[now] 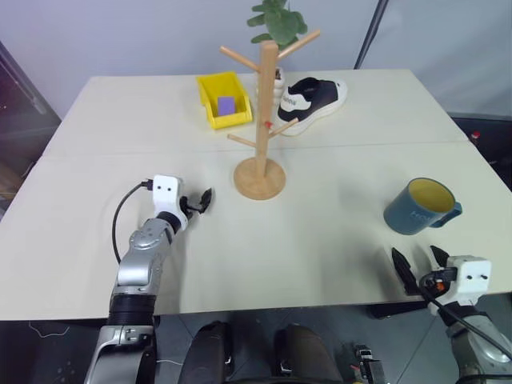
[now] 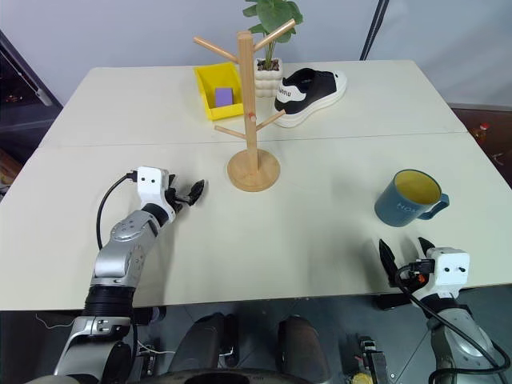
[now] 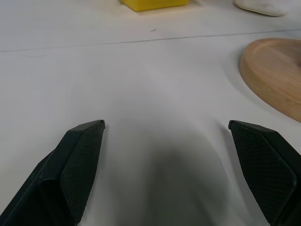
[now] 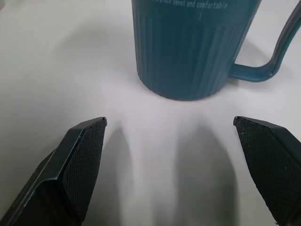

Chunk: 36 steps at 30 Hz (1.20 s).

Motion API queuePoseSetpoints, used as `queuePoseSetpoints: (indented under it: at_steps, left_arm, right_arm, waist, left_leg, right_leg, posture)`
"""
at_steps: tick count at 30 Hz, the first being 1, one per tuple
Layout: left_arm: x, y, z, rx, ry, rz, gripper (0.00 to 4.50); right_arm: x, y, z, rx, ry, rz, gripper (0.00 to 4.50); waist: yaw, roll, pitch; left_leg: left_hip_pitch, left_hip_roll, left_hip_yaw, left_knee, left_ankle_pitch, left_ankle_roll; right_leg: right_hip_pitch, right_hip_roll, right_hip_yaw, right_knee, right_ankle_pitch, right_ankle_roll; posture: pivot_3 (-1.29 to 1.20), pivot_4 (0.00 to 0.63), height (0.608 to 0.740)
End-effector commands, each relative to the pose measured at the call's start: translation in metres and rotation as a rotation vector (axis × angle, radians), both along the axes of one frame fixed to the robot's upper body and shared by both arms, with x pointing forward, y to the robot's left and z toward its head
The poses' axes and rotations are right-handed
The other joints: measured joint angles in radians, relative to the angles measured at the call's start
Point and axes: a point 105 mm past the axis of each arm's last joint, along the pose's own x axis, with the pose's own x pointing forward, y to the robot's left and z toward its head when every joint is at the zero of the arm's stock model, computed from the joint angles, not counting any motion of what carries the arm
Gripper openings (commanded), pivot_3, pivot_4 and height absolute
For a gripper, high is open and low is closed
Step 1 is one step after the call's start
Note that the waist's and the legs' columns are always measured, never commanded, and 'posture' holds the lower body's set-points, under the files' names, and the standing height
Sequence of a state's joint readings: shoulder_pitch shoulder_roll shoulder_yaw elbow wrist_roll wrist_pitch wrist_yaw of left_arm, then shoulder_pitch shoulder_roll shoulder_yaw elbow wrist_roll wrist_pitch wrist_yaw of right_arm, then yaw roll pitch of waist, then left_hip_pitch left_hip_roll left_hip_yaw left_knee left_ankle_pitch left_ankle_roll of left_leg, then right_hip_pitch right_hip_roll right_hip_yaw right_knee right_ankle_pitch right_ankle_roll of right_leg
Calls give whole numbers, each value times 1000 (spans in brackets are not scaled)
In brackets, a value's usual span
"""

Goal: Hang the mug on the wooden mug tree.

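Left eye view gives us one pale table (image 1: 320, 264), then one tall light-wood mug tree (image 1: 262, 120) on its round base at the middle (pegs bare). One blue-grey ceramic mug (image 1: 419, 206) with a yellow inside stands upright near the right edge, just ahead of our right gripper (image 1: 419, 265), fingers spread, we judge for reaching. Our left gripper (image 1: 197, 202), fingers apart, holds nothing beside the base.

head stereo pair looks fwd and down over the table (image 1: 336, 264), both eyes sharing the wooden mug tree (image 1: 262, 136) and the mug (image 1: 419, 206). left wrist cam sits low nr tabletop, facing the tree's base. right wrist cam low, close on the mug.
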<state>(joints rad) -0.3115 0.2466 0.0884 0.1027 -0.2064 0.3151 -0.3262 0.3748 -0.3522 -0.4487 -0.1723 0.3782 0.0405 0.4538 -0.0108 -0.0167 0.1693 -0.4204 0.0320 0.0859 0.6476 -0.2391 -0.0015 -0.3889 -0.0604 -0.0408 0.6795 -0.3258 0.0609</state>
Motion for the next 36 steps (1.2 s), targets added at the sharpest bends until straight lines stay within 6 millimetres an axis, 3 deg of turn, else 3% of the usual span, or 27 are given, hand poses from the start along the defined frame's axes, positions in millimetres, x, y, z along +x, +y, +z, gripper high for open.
queuePoseSetpoints:
  at_steps: [1,7,13,25,36]
  left_arm:
    - [-14,-22,18,28,-90,-169,4500]
    - [-65,-73,29,47,-135,-616,4500]
    - [-96,-94,34,47,-122,-854,4500]
    - [-105,-102,37,82,-129,-927,4500]
    - [-104,-101,39,86,-144,-897,4500]
  right_arm:
    - [-3,-13,11,-11,-40,-55,4483]
    - [-8,-37,18,-17,-66,-165,4483]
    - [-8,-56,28,-55,-87,-235,4483]
    - [26,-76,45,-96,-114,-254,4483]
    - [48,-73,41,-90,-83,-180,4483]
  waist:
    - [-1,0,0]
    - [0,1,0]
    - [-2,4,-2]
    - [1,7,-3]
    - [-2,7,-3]
  left_leg:
    - [0,0,0,0,0,0]
    - [0,0,0,0,0,0]
    - [0,0,0,0,0,0]
    - [0,0,1,0,0,1]
    - [0,0,1,0,0,1]
  right_leg:
    - [0,0,0,0,0,0]
    - [0,0,0,0,0,-1]
    - [0,-1,1,0,-1,-1]
    - [0,0,1,0,0,-1]
    - [0,1,1,0,0,0]
  posture:
    - [0,150,740]
    - [0,150,740]
    - [0,150,740]
    - [0,150,740]
    - [0,150,740]
